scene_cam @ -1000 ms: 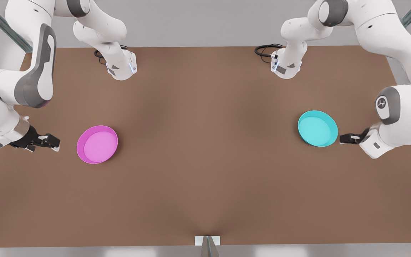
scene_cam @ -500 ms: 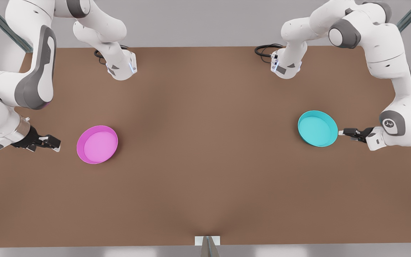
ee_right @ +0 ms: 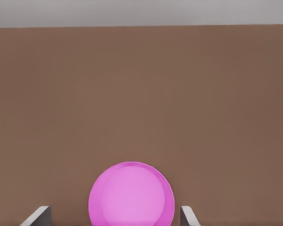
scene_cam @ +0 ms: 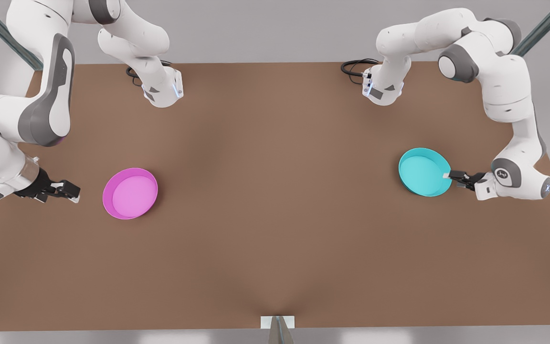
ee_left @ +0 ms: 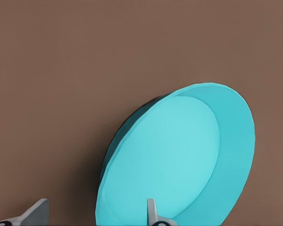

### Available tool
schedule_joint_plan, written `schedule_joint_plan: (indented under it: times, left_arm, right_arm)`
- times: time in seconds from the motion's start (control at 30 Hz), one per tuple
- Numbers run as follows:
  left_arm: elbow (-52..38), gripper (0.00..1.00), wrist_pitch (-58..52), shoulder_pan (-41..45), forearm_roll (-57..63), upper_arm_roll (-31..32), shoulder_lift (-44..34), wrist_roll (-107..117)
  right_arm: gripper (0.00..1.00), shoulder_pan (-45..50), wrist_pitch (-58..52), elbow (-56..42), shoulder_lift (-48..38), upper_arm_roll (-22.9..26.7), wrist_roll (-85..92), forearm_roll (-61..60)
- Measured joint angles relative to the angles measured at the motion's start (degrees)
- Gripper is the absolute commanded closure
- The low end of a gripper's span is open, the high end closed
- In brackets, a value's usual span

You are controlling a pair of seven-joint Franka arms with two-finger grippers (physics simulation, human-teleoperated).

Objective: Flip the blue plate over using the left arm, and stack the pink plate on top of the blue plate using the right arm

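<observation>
The left claw (scene_cam: pixel 448 175), on the front view's right, has been closing in on the blue plate (scene_cam: pixel 423 171) over the last second, and its tips are now arriving at the plate's right-hand rim. In the left wrist view the fingers (ee_left: pixel 152 214) are standing wide apart, one over the plate's inner floor and the other outside the rim, so the rim is sitting between them with nothing gripped yet. The blue plate (ee_left: pixel 179 160) is resting open side up on the brown bench (scene_cam: pixel 275 229), well to the right, and it has not shifted while the arm above it has been folding lower and stretching inward.

This suggests the approach for the flip is nearly finished; the next step is likely closing on the rim before any turning.

The right claw (scene_cam: pixel 67 190), on the front view's left, is waiting just beside the pink plate (scene_cam: pixel 130 193), apart from it, with its fingers spread wide in the right wrist view. The pink plate (ee_right: pixel 131 195) is lying open side up, unmoved, well apart from the blue one.
</observation>
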State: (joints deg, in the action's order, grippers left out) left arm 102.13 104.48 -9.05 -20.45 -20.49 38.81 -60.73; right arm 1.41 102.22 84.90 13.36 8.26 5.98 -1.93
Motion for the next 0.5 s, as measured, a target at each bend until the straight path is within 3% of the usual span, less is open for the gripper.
schedule_joint_plan:
  times: [0.03,0.1,0.5]
  left_arm:
    - [0.0,0.31,0.0,0.0,-0.1,0.1,0.0,0.0]
    - [0.0,0.43,0.0,0.1,-0.2,0.2,0.0,0.0]
    - [-0.1,0.54,0.0,0.4,-0.7,0.4,0.7,0.1]
  right_arm:
    - [0.0,-0.1,0.1,0.0,0.0,0.0,0.2,0.0]
    - [0.0,-0.1,0.1,0.0,0.0,0.0,0.3,0.0]
    - [0.0,-0.2,0.1,0.0,0.0,0.0,0.3,0.0]
